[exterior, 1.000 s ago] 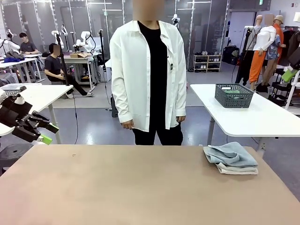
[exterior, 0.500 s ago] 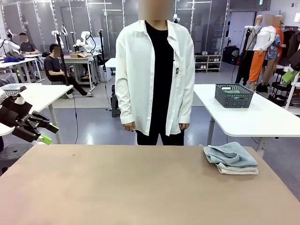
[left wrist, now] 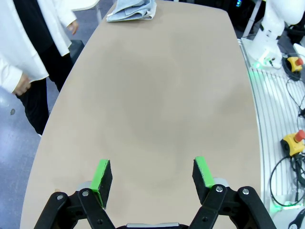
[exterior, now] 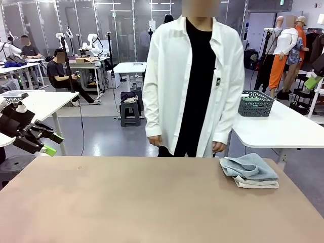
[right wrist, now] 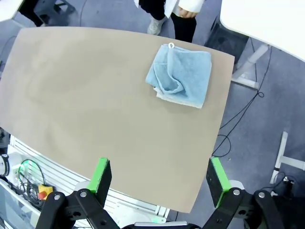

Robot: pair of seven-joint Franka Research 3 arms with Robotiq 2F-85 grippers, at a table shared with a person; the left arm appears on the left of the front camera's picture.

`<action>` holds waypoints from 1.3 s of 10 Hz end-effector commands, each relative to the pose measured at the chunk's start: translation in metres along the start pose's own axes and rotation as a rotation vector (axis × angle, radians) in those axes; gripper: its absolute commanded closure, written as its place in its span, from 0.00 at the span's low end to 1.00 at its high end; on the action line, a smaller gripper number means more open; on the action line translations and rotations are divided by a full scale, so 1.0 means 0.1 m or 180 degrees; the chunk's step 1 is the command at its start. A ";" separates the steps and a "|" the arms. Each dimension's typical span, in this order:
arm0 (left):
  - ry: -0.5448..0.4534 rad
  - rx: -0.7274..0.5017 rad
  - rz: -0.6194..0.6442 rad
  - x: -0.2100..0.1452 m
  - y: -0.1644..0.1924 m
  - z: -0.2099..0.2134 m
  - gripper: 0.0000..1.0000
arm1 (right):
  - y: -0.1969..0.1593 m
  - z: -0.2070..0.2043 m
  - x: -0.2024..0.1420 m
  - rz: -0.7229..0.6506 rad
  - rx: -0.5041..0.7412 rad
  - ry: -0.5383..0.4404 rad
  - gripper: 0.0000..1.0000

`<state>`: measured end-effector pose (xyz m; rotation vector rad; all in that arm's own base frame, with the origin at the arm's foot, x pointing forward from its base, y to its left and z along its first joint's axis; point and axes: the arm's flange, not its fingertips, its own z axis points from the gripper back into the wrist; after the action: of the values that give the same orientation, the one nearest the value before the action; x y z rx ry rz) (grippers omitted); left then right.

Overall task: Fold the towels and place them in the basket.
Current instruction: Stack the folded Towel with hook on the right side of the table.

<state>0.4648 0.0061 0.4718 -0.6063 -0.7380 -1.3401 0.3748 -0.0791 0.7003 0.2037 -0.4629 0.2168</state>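
Both arms held off the table (exterior: 126,202) — nothing gripped

Left gripper (exterior: 49,144) hangs at the left edge, jaws apart; right gripper (right wrist: 159,181) hovers high, wide open, the towels (right wrist: 180,75) below.

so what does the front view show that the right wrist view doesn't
Front view alone: the dark grey lattice plastic basket on the white side table, and the left end effector, open. Right wrist view alone: the right end effector, open, above the table edge. Both: the pale blue-grey terry towel stacked on an off-white one on the beige table.
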 end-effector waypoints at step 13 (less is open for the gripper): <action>-0.0019 0.0014 -0.0007 0.00 0.00 0.00 0.14 | 0.01 0.02 0.04 -0.0066 -0.0019 0.0047 0.00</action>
<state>0.4648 0.0061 0.4718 -0.6063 -0.7380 -1.3401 0.3749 -0.0790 0.7002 0.2035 -0.4625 0.2178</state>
